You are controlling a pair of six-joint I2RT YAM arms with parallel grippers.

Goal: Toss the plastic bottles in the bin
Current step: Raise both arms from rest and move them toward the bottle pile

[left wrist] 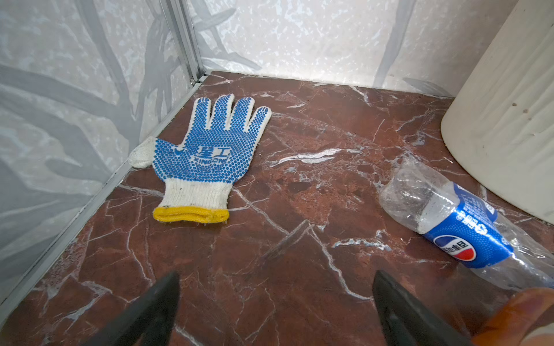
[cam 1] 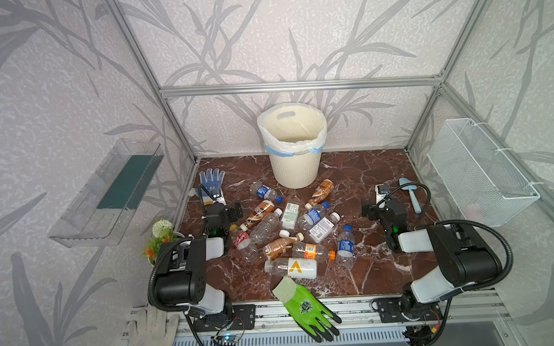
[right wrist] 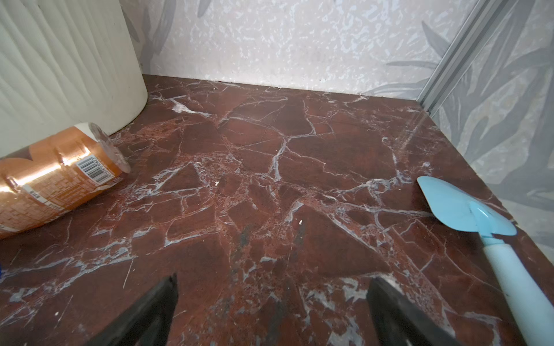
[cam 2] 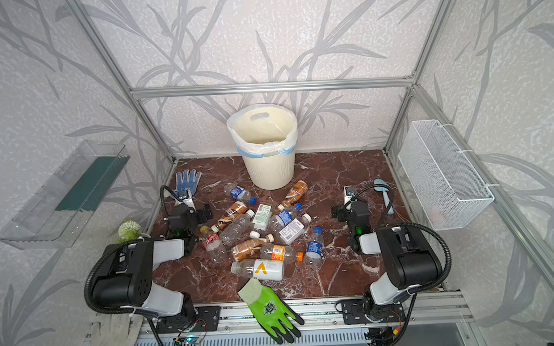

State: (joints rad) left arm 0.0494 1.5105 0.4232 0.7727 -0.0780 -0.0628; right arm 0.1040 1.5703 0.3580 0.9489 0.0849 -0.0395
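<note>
Left tool (left wrist: 275, 278) and right tool (right wrist: 272, 280) both spread wide, empty; bottles (cam 1: 266, 225) piled mid surface (cam 1: 365, 176), bin (cam 1: 293, 170) at back edge.

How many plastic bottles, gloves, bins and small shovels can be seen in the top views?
Plastic bottles: 12
Gloves: 3
Bin: 1
Small shovel: 1
Total: 17
</note>
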